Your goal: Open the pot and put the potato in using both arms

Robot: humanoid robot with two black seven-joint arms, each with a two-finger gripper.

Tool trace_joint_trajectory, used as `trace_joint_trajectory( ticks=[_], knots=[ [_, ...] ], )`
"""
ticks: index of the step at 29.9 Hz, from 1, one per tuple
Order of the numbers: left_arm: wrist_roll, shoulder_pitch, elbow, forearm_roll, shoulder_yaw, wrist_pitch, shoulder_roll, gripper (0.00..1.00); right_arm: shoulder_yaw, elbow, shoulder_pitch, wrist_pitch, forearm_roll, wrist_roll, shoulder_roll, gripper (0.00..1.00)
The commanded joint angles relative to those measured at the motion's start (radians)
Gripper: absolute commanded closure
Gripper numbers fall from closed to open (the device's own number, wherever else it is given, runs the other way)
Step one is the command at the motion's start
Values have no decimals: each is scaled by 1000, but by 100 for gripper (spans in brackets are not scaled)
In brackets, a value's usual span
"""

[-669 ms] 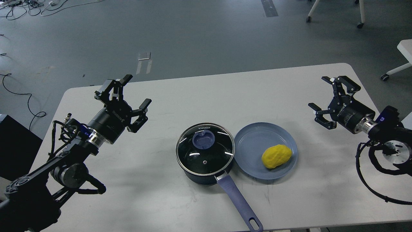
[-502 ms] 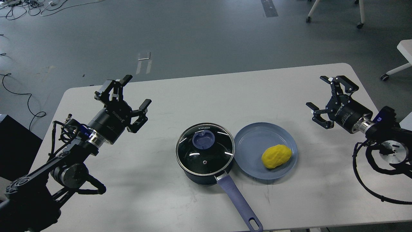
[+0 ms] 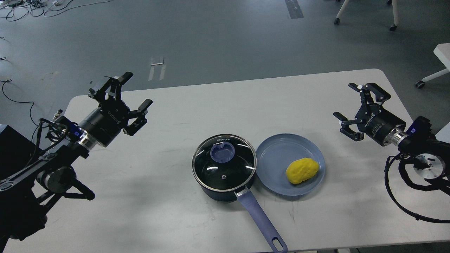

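The black pot (image 3: 224,182) stands at the middle front of the white table (image 3: 211,105). Its glass lid (image 3: 224,162) with a blue knob (image 3: 222,152) is on it, and its blue-purple handle (image 3: 260,225) points to the front right. The yellow potato (image 3: 302,170) lies on a flat blue plate (image 3: 277,158) just right of the pot. My left gripper (image 3: 121,93) is open and empty, up over the table's far left, well away from the pot. My right gripper (image 3: 355,105) is open and empty, above the table's right side, right of the plate.
The table's far edge runs behind both grippers. Beyond it is grey floor with cables (image 3: 21,102) at the left and chair legs (image 3: 365,14) at the far right. A black box (image 3: 10,151) stands left of the table.
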Motion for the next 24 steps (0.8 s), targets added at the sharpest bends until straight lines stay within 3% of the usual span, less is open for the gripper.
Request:
trace_joint_trajectory(
  ticks=[1,3,5,6,9,11,18,24],
  knots=[
    [0,-75,-105,175,-2,-8,80,2,0,0,1,0,-1,0,-1,0],
    [0,-97,-185,321,-7,-8,129,2,0,-2,1,0,-1,0,-1,0],
    [0,-114,-342,535,-31,-8,182,2,0,0,1,0,-1,0,0,0],
    [0,-114,-343,536,-32,-8,183,2,0,0,1,0,-1,0,0,0],
    [0,-112,-547,865,-52,25,225,2,-2,-2,3,0,-2,0,0,0],
    [0,-112,-597,1046,-52,45,221,2,-3,0,3,0,-2,0,0,0],
    [0,-105,-601,1537,-33,152,106,2,-3,0,1,0,-4,0,-1,0],
    [0,-103,-518,1743,-3,154,-20,2,-11,0,0,0,-4,0,0,0]
  ],
)
